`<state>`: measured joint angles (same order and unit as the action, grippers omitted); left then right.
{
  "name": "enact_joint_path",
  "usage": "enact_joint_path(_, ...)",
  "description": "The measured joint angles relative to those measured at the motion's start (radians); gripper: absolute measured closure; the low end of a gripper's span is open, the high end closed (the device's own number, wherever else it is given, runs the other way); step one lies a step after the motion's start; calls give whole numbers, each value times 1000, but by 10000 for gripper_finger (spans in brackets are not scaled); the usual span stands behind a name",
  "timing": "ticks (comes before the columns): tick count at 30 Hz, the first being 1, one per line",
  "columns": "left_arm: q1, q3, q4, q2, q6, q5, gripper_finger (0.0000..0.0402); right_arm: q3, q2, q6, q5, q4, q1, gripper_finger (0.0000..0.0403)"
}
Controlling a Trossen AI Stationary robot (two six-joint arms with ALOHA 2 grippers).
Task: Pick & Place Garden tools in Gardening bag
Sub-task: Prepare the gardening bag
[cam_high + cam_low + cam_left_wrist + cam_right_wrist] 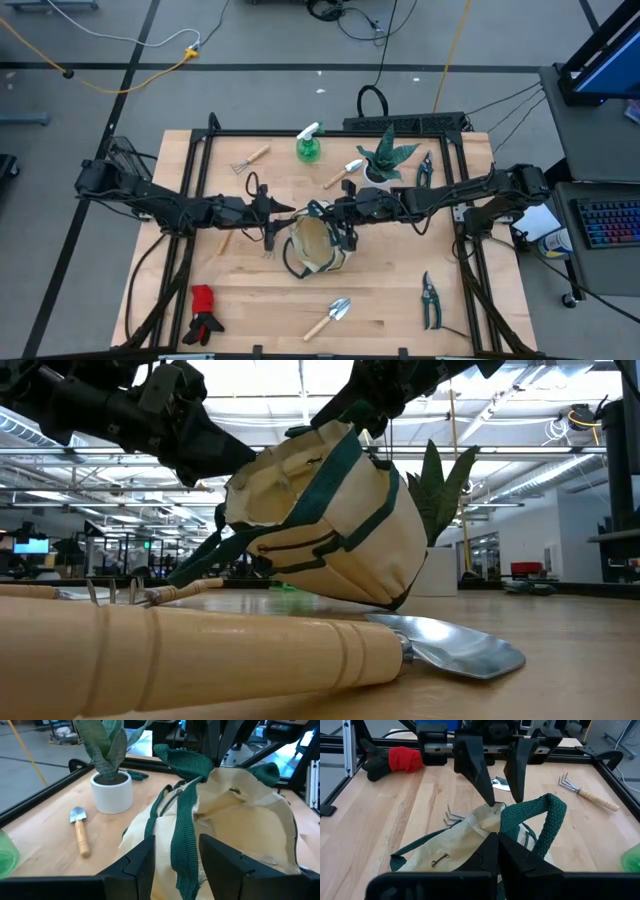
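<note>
The gardening bag (pixel 318 248) sits at the table's (pixel 400 310) centre, tipped and lifted off the wood on one side. The right gripper (pixel 496 836), reaching in from 3 o'clock, is clamped on the bag's rim by a green handle (pixel 540 827). The left gripper (pixel 175 857), from 9 o'clock, has its fingers parted around a green strap (pixel 182 835) — whether they press it, I cannot tell. A trowel (pixel 330 318) lies at 6 o'clock.

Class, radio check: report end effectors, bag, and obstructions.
Right end effector shut on gardening bag rim, bag tilted. Left end effector open, straddling green handle strap. Fork lying beside bag.
</note>
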<state>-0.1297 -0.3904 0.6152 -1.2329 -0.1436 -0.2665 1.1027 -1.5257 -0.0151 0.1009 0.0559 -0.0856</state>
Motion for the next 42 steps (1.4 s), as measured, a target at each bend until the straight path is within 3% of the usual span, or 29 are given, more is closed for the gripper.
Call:
enact_joint_path(19, 2, 0, 26, -51, 37, -59, 249, 0, 0, 0, 2, 38, 0, 403)
enact_joint_path(23, 2, 0, 30, -51, 37, -58, 283, 0, 0, 0, 2, 40, 0, 403)
enact_joint_path(31, 2, 0, 37, -50, 22, -60, 390, 0, 0, 0, 1, 38, 0, 403)
enact_joint_path(38, 2, -36, 38, -41, -46, -28, 394, 0, 0, -149, 0, 34, 0, 403)
enact_joint_path(42, 2, -98, -8, -41, -53, 17, 393, -3, 0, -156, -1, 26, -2, 403)
